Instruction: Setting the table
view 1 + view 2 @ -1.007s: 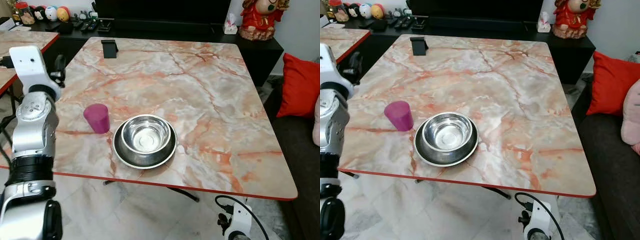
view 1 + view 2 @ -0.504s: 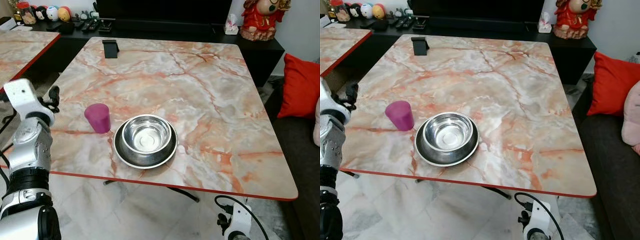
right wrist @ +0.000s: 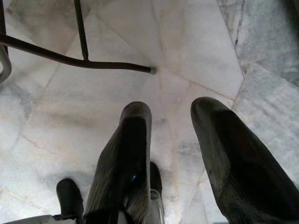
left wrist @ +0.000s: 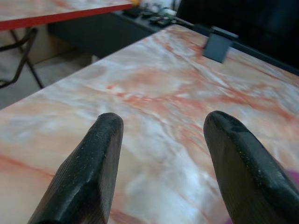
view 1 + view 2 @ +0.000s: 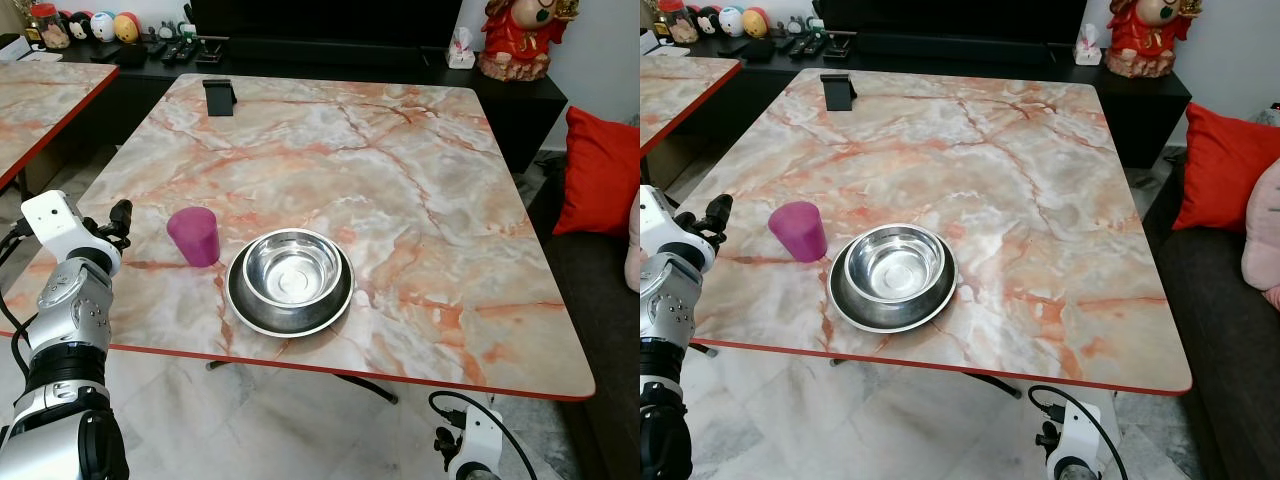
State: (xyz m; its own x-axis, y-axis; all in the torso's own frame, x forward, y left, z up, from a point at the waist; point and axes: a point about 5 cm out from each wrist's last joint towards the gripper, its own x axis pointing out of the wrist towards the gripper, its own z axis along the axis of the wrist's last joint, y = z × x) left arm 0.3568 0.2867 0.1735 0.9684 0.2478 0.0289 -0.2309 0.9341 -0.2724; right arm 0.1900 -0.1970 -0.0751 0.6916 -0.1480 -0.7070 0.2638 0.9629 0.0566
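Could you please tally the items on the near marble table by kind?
Purple cup: 1
Steel bowl: 1
Steel plate under the bowl: 1
Black stand at the far edge: 1
Total: 4

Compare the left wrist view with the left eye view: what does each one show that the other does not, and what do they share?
Left wrist view: the left gripper close up, its black fingers open, empty.

Left eye view: the steel bowl on its dark round plate, the silver left arm.

Shared: the marble table, the black stand at its far edge, the pink plastic cup.
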